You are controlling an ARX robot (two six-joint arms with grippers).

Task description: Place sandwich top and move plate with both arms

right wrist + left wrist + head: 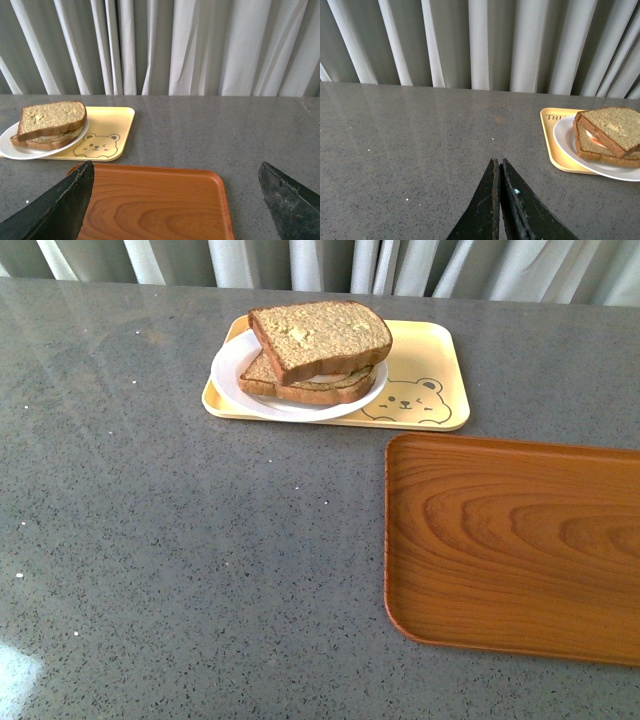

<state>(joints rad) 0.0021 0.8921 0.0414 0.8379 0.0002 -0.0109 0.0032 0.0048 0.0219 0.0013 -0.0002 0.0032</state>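
The grey speckled stone desk (180,540) fills the front view, with pale pleated curtains (300,262) hanging behind its far edge at 12 o'clock. The largest thing on it is the brown rectangular wood-grain tray (515,545), lying flat toward 4 o'clock with nothing on it. Beyond it, near 12 o'clock, lies the beige rectangular tray (435,350) printed with a bear face; the two trays lie near each other with a strip of desk between them. The round glossy white plate (232,370) rests on the 9 o'clock end of that beige tray, its rim reaching slightly past the tray's edge. On the plate sits a lower slice of brown wholemeal bread (320,388), and the sandwich top, a thick square brown wholemeal slice with darker crust (325,335), lies on it, skewed and tilted so that it does not line up; in the left wrist view a pale and reddish filling (594,138) shows between the slices. Neither arm appears in the front view. The left hand (499,167) hovers over bare desk with its dark fingers pressed together, holding nothing. The right hand (175,177) has its fingers spread wide apart above the wooden tray, also holding nothing.
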